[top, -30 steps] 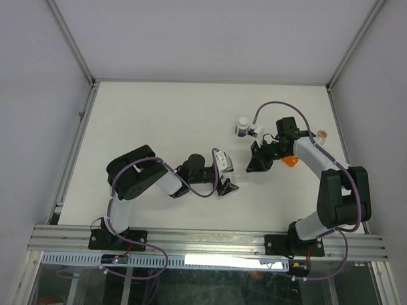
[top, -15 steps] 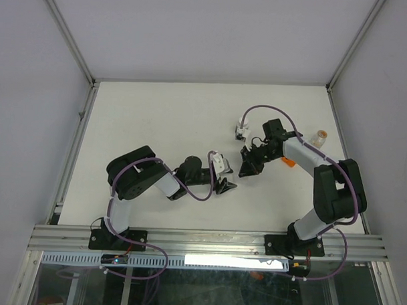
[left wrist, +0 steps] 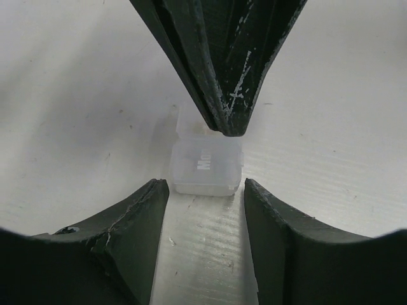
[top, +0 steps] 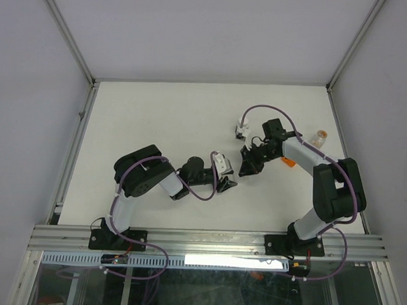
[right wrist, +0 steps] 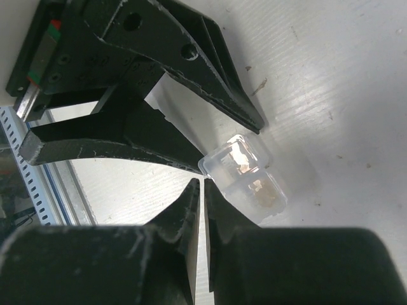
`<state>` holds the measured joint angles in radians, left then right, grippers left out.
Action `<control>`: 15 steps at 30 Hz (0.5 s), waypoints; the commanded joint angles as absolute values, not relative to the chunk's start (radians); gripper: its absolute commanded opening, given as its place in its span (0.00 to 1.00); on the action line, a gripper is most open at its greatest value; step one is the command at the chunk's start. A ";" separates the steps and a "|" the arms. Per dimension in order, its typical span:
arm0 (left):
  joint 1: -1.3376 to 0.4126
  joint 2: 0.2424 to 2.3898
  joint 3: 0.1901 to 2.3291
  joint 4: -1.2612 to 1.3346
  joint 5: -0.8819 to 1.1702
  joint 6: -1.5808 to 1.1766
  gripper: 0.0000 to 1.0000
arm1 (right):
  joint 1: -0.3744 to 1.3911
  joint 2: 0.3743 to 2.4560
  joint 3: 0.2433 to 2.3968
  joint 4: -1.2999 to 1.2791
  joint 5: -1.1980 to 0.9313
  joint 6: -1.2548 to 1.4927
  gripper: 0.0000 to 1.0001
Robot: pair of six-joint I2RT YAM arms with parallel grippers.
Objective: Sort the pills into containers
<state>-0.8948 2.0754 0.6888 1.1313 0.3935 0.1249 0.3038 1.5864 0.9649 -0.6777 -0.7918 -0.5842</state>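
The flat transparent two-cell box lies on the white table, with tan pills showing inside its cells. My left gripper is open, its fingertips on either side of the box's near end. My right gripper is shut, and its tip hovers above the box. In the top view the two grippers, left and right, meet at the table's middle. The tan-orange vial stands at the far right, away from both grippers.
A small white bottle stands just behind the right arm's wrist. A small orange object lies beside the right forearm. The table's metal rail shows at the left of the right wrist view.
The right gripper has moved left, away from the orange object and up to the box and the left gripper. The left gripper has shifted only slightly.
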 commanded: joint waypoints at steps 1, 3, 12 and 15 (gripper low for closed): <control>-0.887 2.094 0.719 1.206 0.375 0.134 0.52 | 0.312 1.597 0.999 -0.653 -0.794 -0.574 0.09; -0.888 2.101 0.724 1.207 0.373 0.131 0.51 | 0.314 1.600 0.999 -0.653 -0.791 -0.572 0.09; -0.888 2.112 0.729 1.213 0.380 0.123 0.41 | 0.323 1.596 1.008 -0.655 -0.797 -0.569 0.09; -0.888 2.111 0.728 1.213 0.382 0.123 0.37 | 0.324 1.580 1.018 -0.656 -0.802 -0.569 0.08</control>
<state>-0.8948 2.1056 0.7101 1.1591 0.3756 0.1211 0.3161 1.6009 0.9657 -0.6773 -0.7891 -0.5770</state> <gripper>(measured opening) 0.409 0.085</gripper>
